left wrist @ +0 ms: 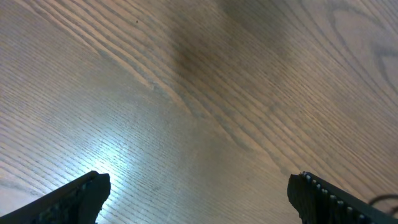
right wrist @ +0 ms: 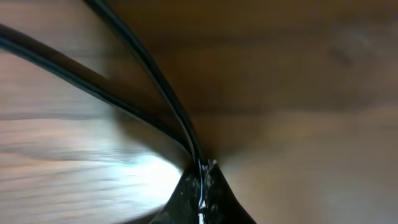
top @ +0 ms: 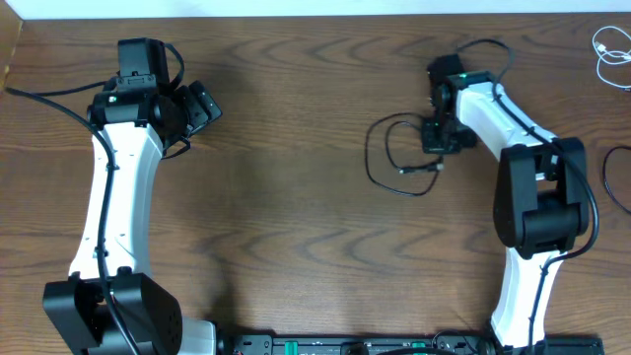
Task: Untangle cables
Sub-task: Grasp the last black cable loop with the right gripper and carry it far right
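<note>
The black cable (top: pixel 369 163) lies in a loose loop on the wooden table, right of centre, with a small plug end (top: pixel 421 170) inside the loop. My right gripper (top: pixel 434 136) is at the loop's right side, shut on the black cable. In the right wrist view its fingertips (right wrist: pixel 200 180) pinch two black cable (right wrist: pixel 149 71) strands together, and both run off to the upper left. The white cable (top: pixel 605 49) lies coiled at the far right corner, apart from the black one. My left gripper (top: pixel 200 105) is open over bare wood at the upper left, its fingers (left wrist: pixel 78 199) wide apart and holding nothing.
Another dark cord (top: pixel 610 182) curves in at the table's right edge, behind the right arm. The table's far edge runs along the top of the overhead view. Both arm bases stand at the near edge.
</note>
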Robot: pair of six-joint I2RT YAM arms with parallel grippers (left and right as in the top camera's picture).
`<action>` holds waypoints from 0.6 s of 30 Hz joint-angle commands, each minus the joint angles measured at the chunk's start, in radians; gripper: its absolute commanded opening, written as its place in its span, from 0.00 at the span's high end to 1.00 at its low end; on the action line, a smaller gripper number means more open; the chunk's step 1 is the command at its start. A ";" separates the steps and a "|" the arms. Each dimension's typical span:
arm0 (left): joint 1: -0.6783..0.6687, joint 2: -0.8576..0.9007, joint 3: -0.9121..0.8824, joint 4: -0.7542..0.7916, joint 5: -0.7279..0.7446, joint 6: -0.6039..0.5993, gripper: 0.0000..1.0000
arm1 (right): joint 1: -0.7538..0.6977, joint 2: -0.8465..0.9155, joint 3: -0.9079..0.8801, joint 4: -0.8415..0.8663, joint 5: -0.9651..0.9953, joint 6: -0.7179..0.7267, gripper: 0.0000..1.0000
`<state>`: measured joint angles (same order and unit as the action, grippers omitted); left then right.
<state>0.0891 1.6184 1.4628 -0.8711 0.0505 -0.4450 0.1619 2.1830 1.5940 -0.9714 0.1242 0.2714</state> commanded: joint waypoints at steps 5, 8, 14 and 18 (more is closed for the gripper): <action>0.004 -0.016 -0.004 -0.003 0.001 -0.002 0.04 | -0.224 0.034 -0.040 -0.084 0.095 0.169 0.99; 0.004 -0.016 -0.004 -0.003 0.001 -0.002 0.04 | -0.331 0.034 -0.044 -0.092 0.095 0.169 0.99; 0.004 -0.016 -0.004 -0.003 0.001 -0.002 0.04 | -0.518 0.034 -0.045 -0.082 0.101 0.151 0.99; 0.004 -0.016 -0.004 -0.003 0.001 -0.002 0.04 | -0.624 0.034 -0.045 0.004 0.128 0.150 0.99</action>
<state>0.0891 1.6184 1.4628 -0.8711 0.0505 -0.4450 -0.4065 2.1830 1.5749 -1.0153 0.2344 0.4129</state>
